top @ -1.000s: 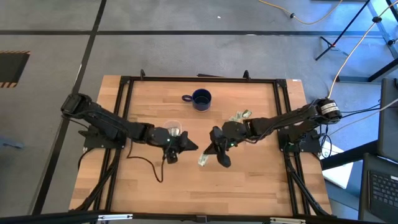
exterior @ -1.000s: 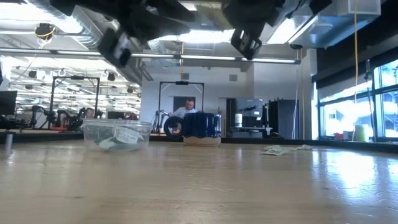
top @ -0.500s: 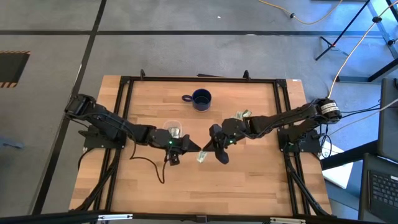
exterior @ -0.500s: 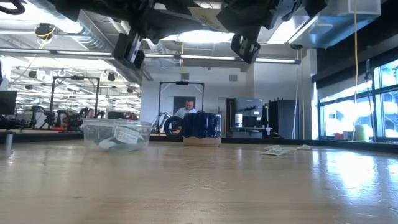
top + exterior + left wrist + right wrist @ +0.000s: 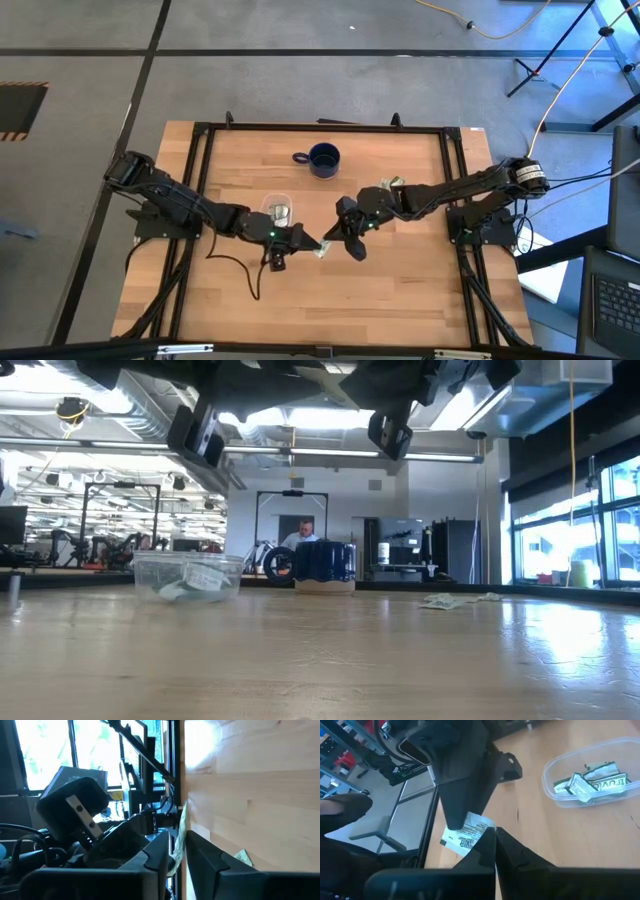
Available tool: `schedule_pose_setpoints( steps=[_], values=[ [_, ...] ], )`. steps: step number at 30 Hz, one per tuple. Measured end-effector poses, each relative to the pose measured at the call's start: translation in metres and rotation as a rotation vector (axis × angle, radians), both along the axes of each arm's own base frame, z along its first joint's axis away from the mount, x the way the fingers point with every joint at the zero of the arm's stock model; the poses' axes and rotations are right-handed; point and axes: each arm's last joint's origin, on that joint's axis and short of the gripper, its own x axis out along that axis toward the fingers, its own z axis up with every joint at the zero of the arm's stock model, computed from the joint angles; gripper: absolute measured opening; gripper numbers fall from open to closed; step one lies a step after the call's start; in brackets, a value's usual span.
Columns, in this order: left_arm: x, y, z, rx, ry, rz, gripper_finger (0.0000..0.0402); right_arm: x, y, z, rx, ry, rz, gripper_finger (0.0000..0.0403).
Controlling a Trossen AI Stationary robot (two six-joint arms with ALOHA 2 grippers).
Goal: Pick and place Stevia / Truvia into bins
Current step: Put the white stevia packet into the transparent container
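Observation:
My two grippers meet in the air over the table's middle, above its near half, with one pale green and white sachet [image 5: 322, 250] between them. My right gripper [image 5: 336, 240] is shut on it. My left gripper [image 5: 304, 242] comes from the left and is closing on the same sachet [image 5: 465, 837]. The clear tub [image 5: 278, 210] stands on the table just left of them, with several sachets [image 5: 592, 782] lying in it. More loose sachets [image 5: 388, 186] lie flat on the wood to the right, under my right arm. My left gripper [image 5: 177, 847] has the sachet's edge [image 5: 181, 822] between its two fingers, which come level from the table's left; the sachet stands edge-on between them, clear of the table. My right gripper [image 5: 492, 834] pinches the sachet's opposite end [image 5: 476, 836] between its fingertips, coming from the table's right; the sachet is clear of the table.
A dark blue mug [image 5: 323, 158] stands toward the far edge, mid-table. A black cable [image 5: 240, 268] trails over the wood near the left arm. The black frame [image 5: 200, 200] borders the table. People and workbenches show in the room beyond.
My left gripper has moved a little toward the table's near edge, up to the sachet, and is closing on it. My right gripper has carried the sachet a little toward the left and the far edge. Both stay well above the table.

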Motion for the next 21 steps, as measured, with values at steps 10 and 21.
schedule_pose_setpoints(
  steps=[10, 21],
  values=[
    [0.000, 0.000, 0.000, -0.044, 0.009, 0.019, 0.0005, 0.000, 0.000, 0.000, -0.027, -0.012, 0.014, 0.0014],
    [0.000, 0.002, -0.001, -0.258, 0.031, 0.125, 0.0003, -0.012, -0.011, 0.005, -0.171, 0.036, -0.034, 0.0130]
  ],
)
